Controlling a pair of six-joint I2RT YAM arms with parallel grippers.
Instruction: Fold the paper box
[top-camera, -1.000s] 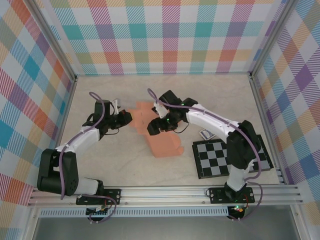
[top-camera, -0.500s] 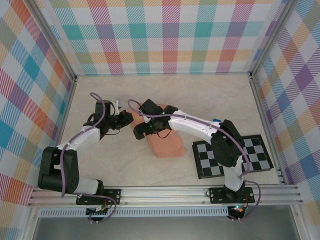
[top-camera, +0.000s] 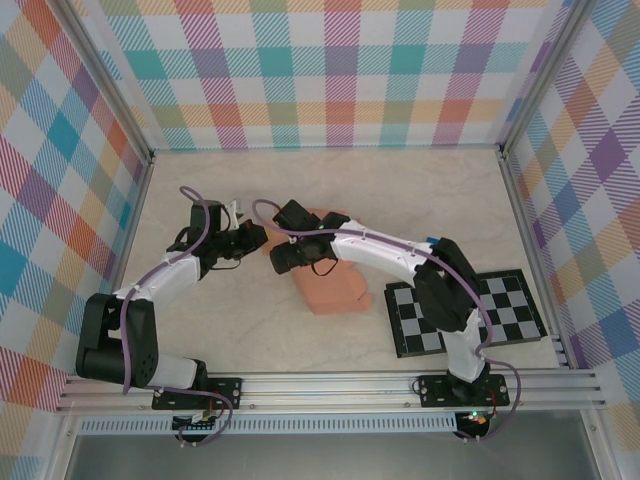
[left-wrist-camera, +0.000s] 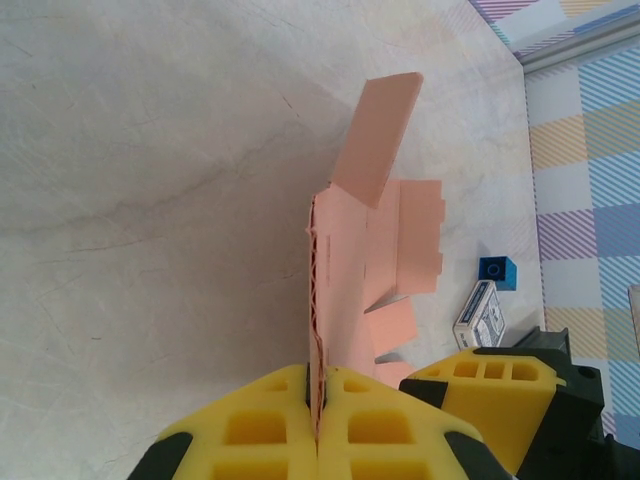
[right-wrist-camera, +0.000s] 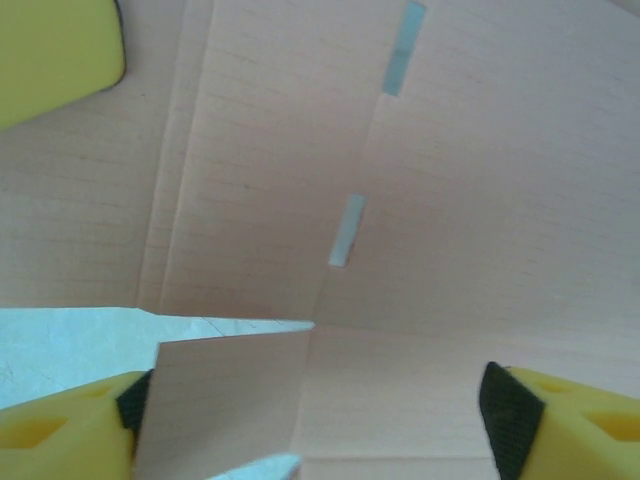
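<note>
left gripper (left-wrist-camera: 316, 390): clamped on paper box (left-wrist-camera: 345, 290) edge
right gripper (right-wrist-camera: 310, 405): jaws spread wide; its arm hides the box's far part
small pack (left-wrist-camera: 477, 313): print unreadable

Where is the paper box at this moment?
In the top view the paper box lies at mid-table, just left of the checkered board; the left gripper is shut on one raised edge.
</note>
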